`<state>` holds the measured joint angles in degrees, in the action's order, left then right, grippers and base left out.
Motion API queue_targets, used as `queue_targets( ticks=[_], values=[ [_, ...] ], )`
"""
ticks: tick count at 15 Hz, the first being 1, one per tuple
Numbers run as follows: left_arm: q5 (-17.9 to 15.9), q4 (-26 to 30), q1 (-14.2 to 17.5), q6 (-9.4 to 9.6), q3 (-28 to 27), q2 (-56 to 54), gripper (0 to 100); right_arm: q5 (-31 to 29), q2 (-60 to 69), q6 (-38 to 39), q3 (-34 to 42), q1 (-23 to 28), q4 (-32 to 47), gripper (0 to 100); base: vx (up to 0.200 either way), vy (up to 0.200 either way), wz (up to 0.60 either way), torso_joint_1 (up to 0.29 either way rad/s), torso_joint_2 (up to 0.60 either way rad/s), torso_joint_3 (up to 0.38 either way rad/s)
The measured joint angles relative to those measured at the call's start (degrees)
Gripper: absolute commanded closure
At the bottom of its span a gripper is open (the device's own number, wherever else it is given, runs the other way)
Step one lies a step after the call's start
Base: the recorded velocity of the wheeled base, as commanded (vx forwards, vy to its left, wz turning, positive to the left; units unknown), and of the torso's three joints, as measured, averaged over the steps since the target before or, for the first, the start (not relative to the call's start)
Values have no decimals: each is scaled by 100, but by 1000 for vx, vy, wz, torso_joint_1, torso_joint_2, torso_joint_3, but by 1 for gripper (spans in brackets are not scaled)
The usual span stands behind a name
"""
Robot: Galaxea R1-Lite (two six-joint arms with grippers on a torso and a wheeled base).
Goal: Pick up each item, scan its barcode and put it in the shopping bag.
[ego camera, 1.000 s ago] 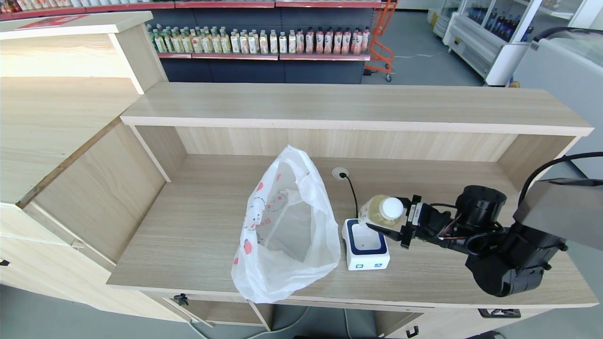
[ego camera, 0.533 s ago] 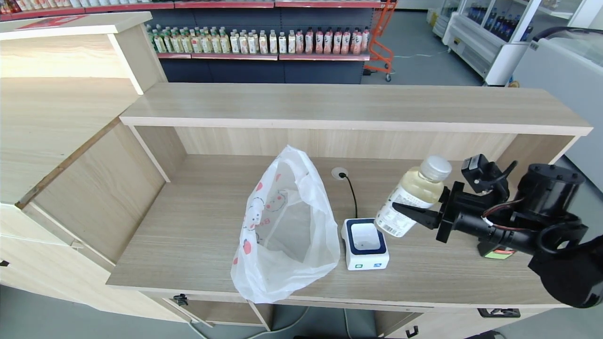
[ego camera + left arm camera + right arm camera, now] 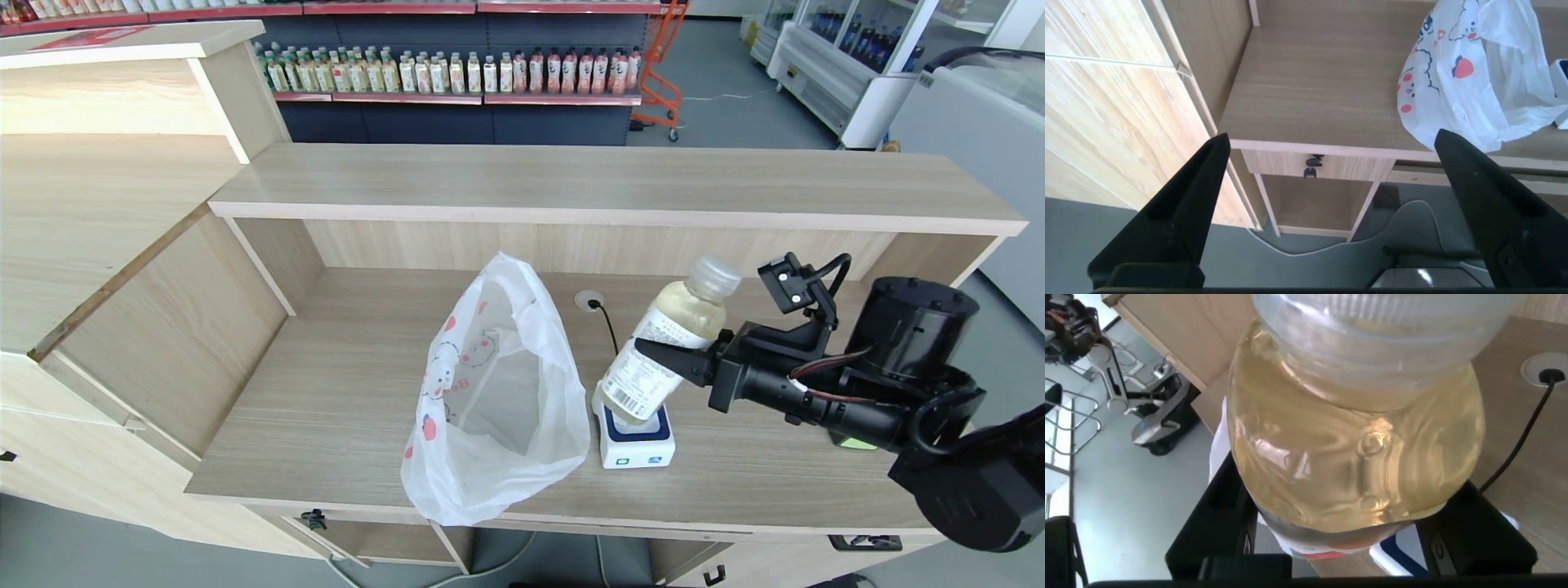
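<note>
Right gripper (image 3: pixel 668 360) pinches the tilted bottle (image 3: pixel 651 382), base right over the scanner (image 3: pixel 638 446) beside the bag (image 3: pixel 490 412); left gripper (image 3: pixel 1331 140) fingers spread wide.

1. The worktop (image 3: pixel 326 408) lies recessed beneath a raised ledge (image 3: pixel 612 184) that runs along its far side.
2. A shopping bag (image 3: pixel 498 400) stands near the middle of the worktop, mouth up, its bottom at the front edge.
3. A scanner (image 3: pixel 645 445) sits on the worktop just right of the shopping bag.
4. A cable (image 3: pixel 609 335) runs from behind the scanner back to a hole (image 3: pixel 589 300) in the worktop.
5. The bottle (image 3: pixel 682 314) hangs tilted over the scanner, base down and cap leaning back and right. The right claw (image 3: pixel 657 349) clamps it from the right.
6. The left claw (image 3: pixel 1331 139), fingers spread, is off the worktop, out before its front edge and apart from the shopping bag.
7. Beyond the ledge, store shelves (image 3: pixel 449 73) carry rows of drinks.
</note>
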<state>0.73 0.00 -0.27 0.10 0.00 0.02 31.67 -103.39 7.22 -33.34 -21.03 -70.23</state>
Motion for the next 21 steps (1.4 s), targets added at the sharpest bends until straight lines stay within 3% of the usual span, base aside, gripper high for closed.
queue_targets(
  ticks=[3, 7, 9, 21],
  values=[
    [2, 0, 0, -12, 0, 0, 0, 0, -116, 26, 77, -7, -11, 100, 0, 0, 0, 0, 0, 0],
    [0, -2, 6, -20, 0, 0, 0, 2, -190, 26, 99, 0, -39, 100, 0, 200, 0, -2, 0, -2],
    [5, 0, -6, -17, 0, 0, 0, 0, -295, 35, 24, -16, 6, 100, 0, 0, 0, 0, 0, 0],
    [5, 0, 0, -17, 0, 0, 0, -121, -1913, 162, -1221, -282, 0, 100, 0, 0, 0, 0, 0, 0]
  ],
)
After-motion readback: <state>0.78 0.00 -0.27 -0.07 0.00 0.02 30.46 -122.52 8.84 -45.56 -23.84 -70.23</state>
